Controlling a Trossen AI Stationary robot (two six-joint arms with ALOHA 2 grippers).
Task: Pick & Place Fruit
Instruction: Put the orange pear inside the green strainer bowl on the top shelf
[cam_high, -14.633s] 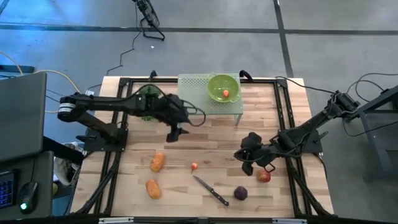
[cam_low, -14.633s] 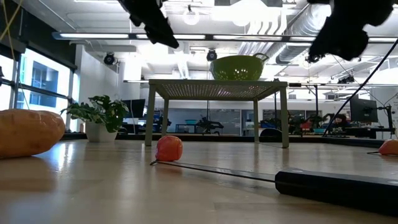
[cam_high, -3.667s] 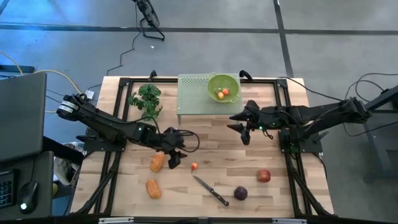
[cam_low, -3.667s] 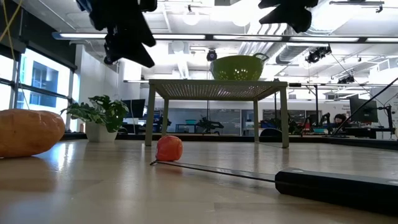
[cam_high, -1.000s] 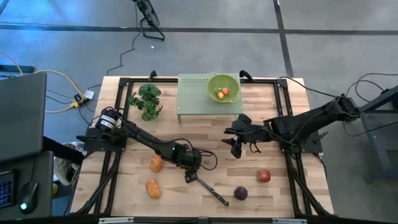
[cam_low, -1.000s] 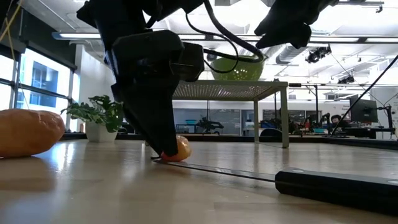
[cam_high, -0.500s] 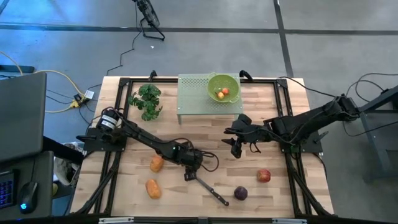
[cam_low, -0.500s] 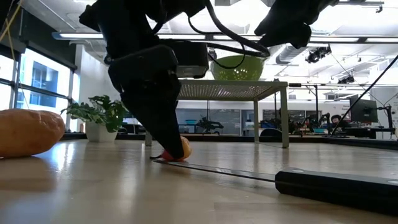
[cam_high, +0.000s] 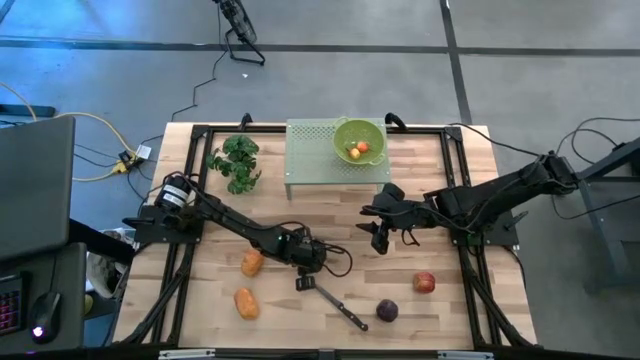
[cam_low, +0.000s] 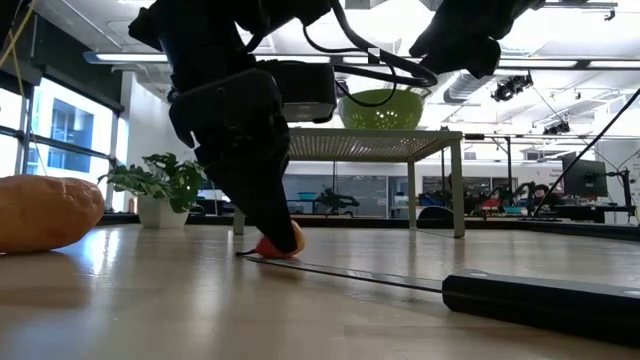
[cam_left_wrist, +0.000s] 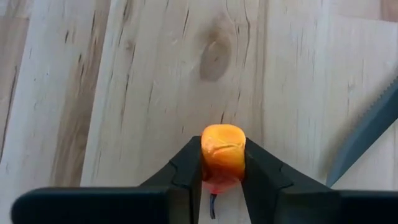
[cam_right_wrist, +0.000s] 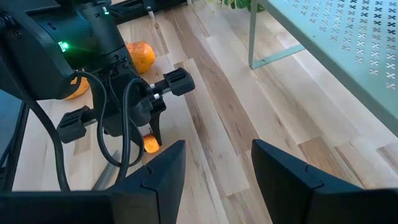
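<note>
A tiny red-orange fruit lies on the wooden table just left of the middle, and my left gripper is shut on it. The low view shows the same fruit at table level behind the dark fingers. My right gripper hangs open above the table right of the middle, with nothing between its fingers. Two orange oblong fruits lie at the near left. A red apple and a dark purple fruit lie at the near right. My left gripper pinches the tiny fruit by its two opposite sides between its two fingertips. The fingers slant steeply down, coming from the table's left. The fruit's flanks look pressed flat between the pads, and its underside sits at the tabletop.
A black-handled knife lies just to the right of the pinched fruit, its blade close by. A green bowl holding fruit stands on a perforated green shelf at the far edge. A green leafy bunch lies at the far left.
My left gripper has rolled its wrist somewhat and shut its fingers on the tiny fruit, after moving down and across to it. The fruit has stayed on the table.
</note>
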